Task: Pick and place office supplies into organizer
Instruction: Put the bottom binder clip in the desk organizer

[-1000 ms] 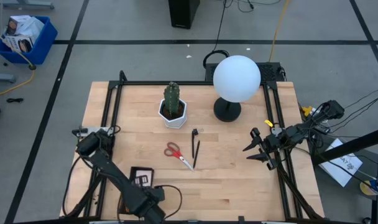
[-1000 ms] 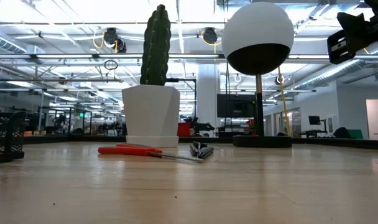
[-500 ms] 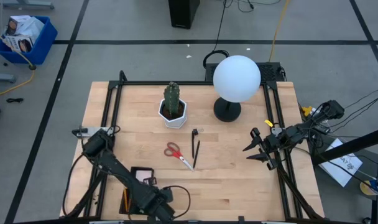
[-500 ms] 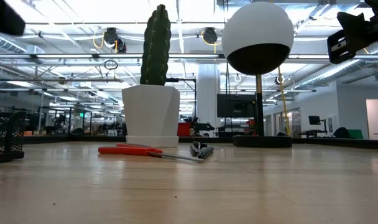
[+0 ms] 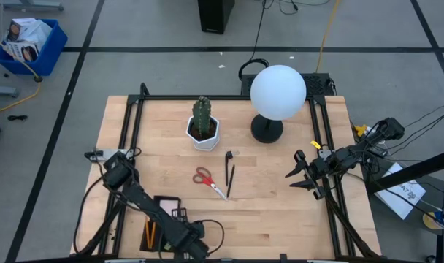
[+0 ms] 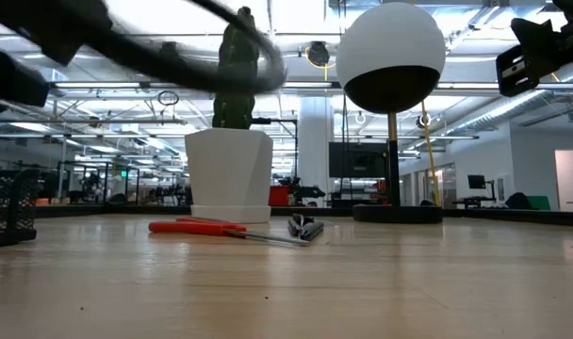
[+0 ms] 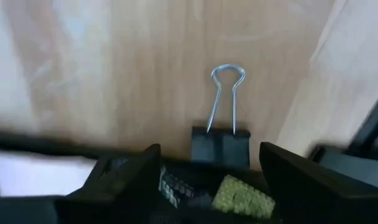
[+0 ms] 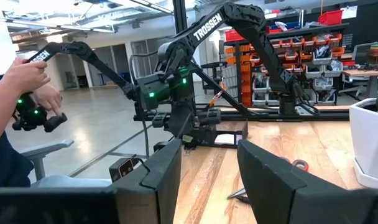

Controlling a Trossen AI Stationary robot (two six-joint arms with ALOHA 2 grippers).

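Now your left gripper (image 7: 207,171) hangs over the organizer (image 5: 163,212) at the table's front edge, jaws spread, clip (image 7: 221,134) not yet grasped; next, fetch it. Right gripper (image 5: 301,174) waits, jaws apart.

The wooden table (image 5: 280,212) carries scissors (image 5: 204,177), pens (image 5: 229,172), organizer (image 5: 163,215), cactus pot (image 5: 204,131) and lamp (image 5: 269,120).

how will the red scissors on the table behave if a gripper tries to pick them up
The scissors lie flat on the wood, so fingers probably get little edge to catch. They look rigid, unlikely to flex or roll. The blades are closed, so they are unlikely to pivot when squeezed.
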